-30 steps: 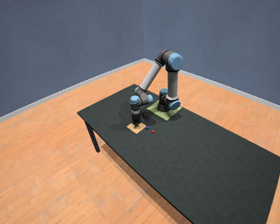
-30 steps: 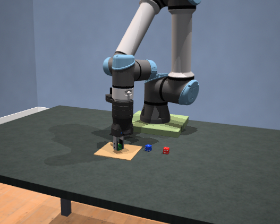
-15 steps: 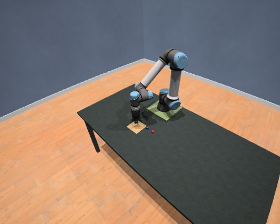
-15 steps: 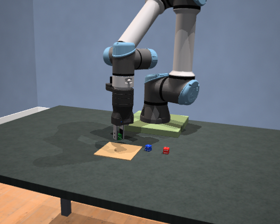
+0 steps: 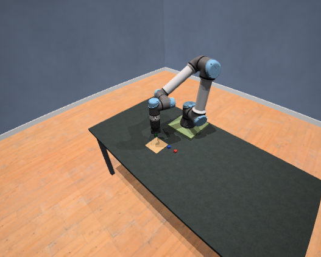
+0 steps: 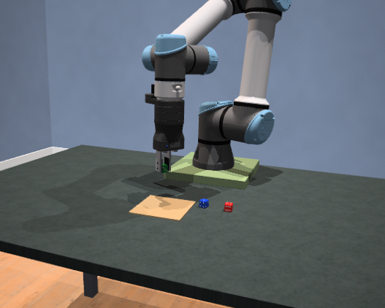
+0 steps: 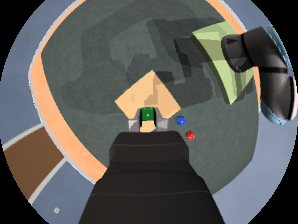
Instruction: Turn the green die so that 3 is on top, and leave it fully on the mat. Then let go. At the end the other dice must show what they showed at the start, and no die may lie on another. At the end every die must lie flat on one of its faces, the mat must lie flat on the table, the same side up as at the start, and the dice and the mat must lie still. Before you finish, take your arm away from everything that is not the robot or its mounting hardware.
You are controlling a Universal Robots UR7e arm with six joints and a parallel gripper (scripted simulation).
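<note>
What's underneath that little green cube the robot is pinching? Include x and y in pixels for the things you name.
Nothing touches the green die point(image 5: 155, 134) point(image 6: 164, 168) point(image 7: 148, 114) from below: it hangs in the air in the gripper point(image 5: 155, 134) point(image 6: 164, 170) point(image 7: 147, 113). Its underside is hidden, so its bottom number can't be read.

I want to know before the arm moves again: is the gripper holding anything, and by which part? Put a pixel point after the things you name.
The gripper point(image 5: 155, 134) point(image 6: 164, 170) point(image 7: 147, 113) holds the green die point(image 5: 155, 134) point(image 6: 164, 168) point(image 7: 148, 114) by two opposite side faces.

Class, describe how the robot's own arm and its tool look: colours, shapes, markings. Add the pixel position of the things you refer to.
The jointed arm point(image 5: 178, 80) point(image 6: 258, 58) has rounded pale grey tubes, dark grey joints and light blue caps. The black, ridged tool point(image 5: 155, 132) point(image 6: 164, 171) point(image 7: 147, 113) has a small blue dot and two straight grey fingers. No cable shows.
</note>
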